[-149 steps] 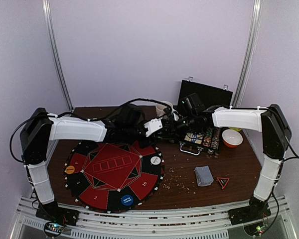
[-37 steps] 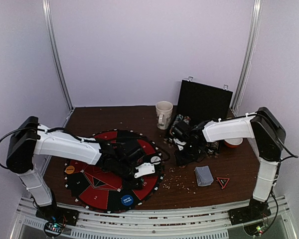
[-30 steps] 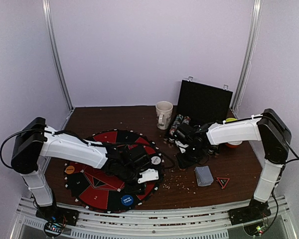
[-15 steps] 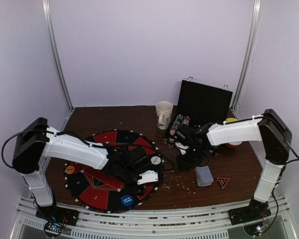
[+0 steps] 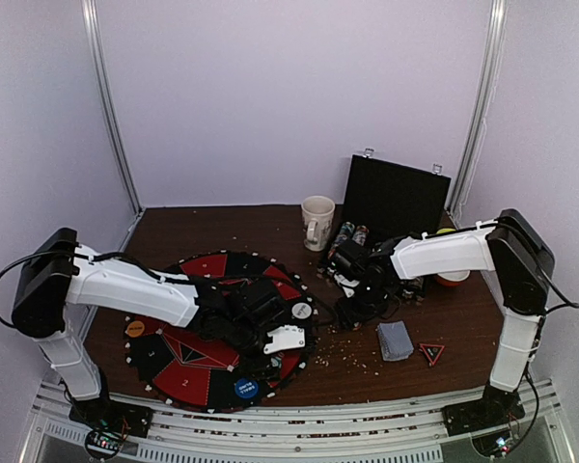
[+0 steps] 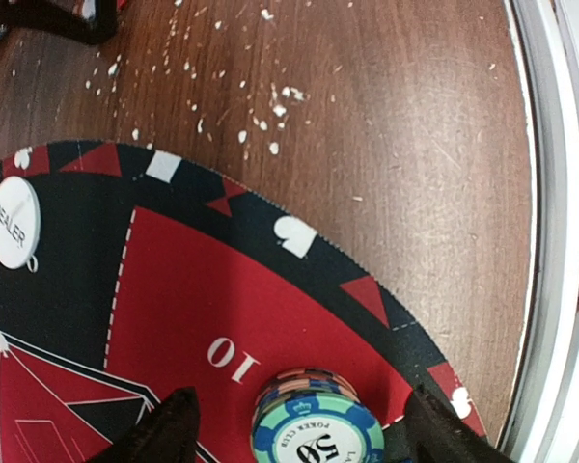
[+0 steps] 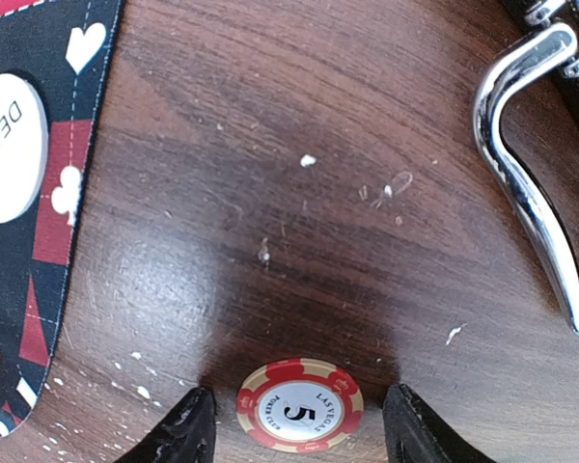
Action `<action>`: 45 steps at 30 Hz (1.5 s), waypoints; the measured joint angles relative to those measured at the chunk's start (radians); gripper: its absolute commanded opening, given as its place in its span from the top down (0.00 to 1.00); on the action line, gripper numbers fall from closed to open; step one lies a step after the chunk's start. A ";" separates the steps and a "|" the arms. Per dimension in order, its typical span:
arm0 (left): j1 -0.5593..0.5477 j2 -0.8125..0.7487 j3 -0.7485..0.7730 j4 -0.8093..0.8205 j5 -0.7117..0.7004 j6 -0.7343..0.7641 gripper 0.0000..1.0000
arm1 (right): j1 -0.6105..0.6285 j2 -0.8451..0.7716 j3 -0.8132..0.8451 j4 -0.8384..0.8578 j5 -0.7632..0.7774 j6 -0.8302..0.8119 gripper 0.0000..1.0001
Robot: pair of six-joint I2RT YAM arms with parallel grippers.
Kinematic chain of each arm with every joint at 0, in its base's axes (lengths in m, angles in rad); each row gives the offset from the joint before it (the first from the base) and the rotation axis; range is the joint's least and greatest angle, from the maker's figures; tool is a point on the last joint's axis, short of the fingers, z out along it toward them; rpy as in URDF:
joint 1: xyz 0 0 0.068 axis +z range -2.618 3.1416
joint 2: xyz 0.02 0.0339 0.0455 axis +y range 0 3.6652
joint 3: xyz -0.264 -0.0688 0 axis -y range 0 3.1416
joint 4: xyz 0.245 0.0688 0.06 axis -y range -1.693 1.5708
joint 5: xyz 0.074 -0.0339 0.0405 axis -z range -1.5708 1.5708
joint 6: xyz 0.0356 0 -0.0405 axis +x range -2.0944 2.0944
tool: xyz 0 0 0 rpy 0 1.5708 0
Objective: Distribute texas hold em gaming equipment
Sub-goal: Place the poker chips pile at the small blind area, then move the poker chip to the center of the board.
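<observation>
My left gripper (image 6: 299, 413) gapes around the chip stack (image 6: 317, 434) at the edge of the mat (image 6: 174, 289); my right gripper (image 7: 299, 397) gapes around the red chip (image 7: 299, 420).

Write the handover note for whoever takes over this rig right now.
Left gripper: open, astride a chip stack standing on the mat, on its red "10" segment.
Right gripper: open, astride a red 5 chip lying on the bare table, off the mat.
Done: DEALER button, blue button and orange button lie on the mat.
Left: card deck sits undealt right of the mat; the red 5 chip probably needs placing.
</observation>
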 measured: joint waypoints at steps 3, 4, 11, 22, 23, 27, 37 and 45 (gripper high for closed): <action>0.000 -0.008 0.000 0.003 0.003 0.003 0.16 | 0.000 0.000 0.000 0.000 -0.001 -0.002 0.44; 0.000 -0.013 0.000 0.002 0.005 0.004 0.15 | 0.000 0.000 0.000 0.000 -0.001 -0.003 0.45; 0.007 -0.085 0.000 0.005 0.026 0.006 0.14 | 0.002 0.000 0.000 -0.006 0.001 -0.003 0.48; 0.137 -0.211 -0.010 0.027 0.048 -0.010 0.14 | 0.005 0.000 -0.003 -0.006 -0.006 -0.002 0.62; 0.151 -0.226 -0.015 0.027 0.048 -0.012 0.14 | 0.006 0.000 -0.003 -0.006 -0.006 -0.002 0.62; 0.194 -0.283 -0.042 0.037 0.047 -0.019 0.13 | 0.011 -0.003 -0.003 -0.006 -0.006 0.001 0.62; 0.238 -0.335 -0.090 0.057 0.041 -0.037 0.13 | 0.064 -0.076 -0.097 0.017 -0.133 -0.016 0.63; 0.242 -0.345 -0.106 0.064 0.039 -0.043 0.13 | 0.132 -0.085 -0.109 0.028 -0.248 -0.023 0.62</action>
